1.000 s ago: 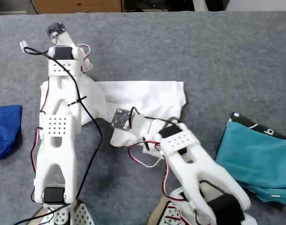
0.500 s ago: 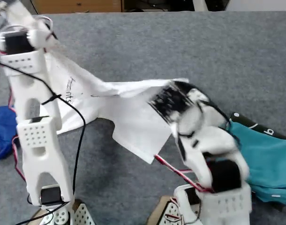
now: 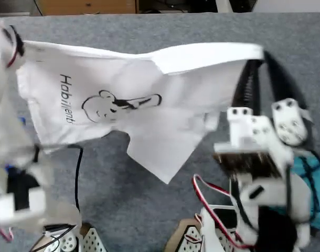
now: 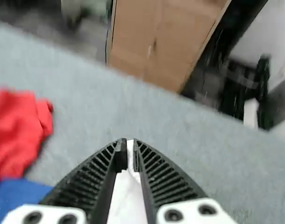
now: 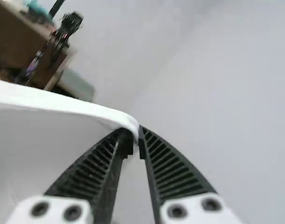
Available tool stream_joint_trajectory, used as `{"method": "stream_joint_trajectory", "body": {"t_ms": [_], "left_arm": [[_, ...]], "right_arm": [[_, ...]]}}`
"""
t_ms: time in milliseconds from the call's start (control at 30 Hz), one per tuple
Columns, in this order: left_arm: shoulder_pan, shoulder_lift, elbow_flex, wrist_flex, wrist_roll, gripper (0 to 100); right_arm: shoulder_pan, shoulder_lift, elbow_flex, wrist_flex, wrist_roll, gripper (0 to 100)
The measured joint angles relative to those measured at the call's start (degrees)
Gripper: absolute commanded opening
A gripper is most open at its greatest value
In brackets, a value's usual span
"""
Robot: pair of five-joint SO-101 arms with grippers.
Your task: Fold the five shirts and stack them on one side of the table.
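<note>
I hold the white printed cloth shirt (image 3: 123, 100) spread above the grey felt surface (image 3: 123, 210); my left claw (image 4: 126, 147) and right claw (image 5: 135, 133) each pinch its edge; I think it is not folded yet; the crumpled red shirt (image 4: 16, 130) and the blue shirt (image 4: 7, 191) wait too.

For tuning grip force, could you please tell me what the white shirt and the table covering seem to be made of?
The white shirt looks like thin, matte knit fabric, probably cotton: it sags and creases softly. The table covering seems to be grey felt or short-pile carpet: fuzzy, mottled, dull.
</note>
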Motion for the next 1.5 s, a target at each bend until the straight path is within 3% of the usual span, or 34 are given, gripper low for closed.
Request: {"method": "stream_joint_trajectory", "body": {"t_ms": [233, 367, 667, 1133, 1367, 1500], "left_arm": [[-0.1, -17.3, 0.3, 0.0, -7.3, 2], [-0.1, -20.1, 0.3, 0.0, -10.5, 2], [-0.3, -28.6, 0.3, -3.9, -13.3, 2], [-0.4, -34.0, 1.1, -3.3, -13.4, 2], [-0.4, -34.0, 17.5, -2.1, -13.4, 2], [-0.4, -33.8, 34.8, -10.8, -13.4, 2]], "right_arm": [[0.2, -0.4, -3.1, -12.1, 1.7, 0.5], [0.2, -0.4, -3.1, -17.1, 5.5, 0.5], [0.2, -0.4, -3.8, -30.1, 6.1, 0.5], [-2.5, 17.6, -28.7, -32.4, 6.1, 0.5], [-10.2, 22.8, -29.5, -29.2, 7.5, 0.5], [-12.7, 25.3, -26.0, -24.5, 7.5, 0.5]]}}
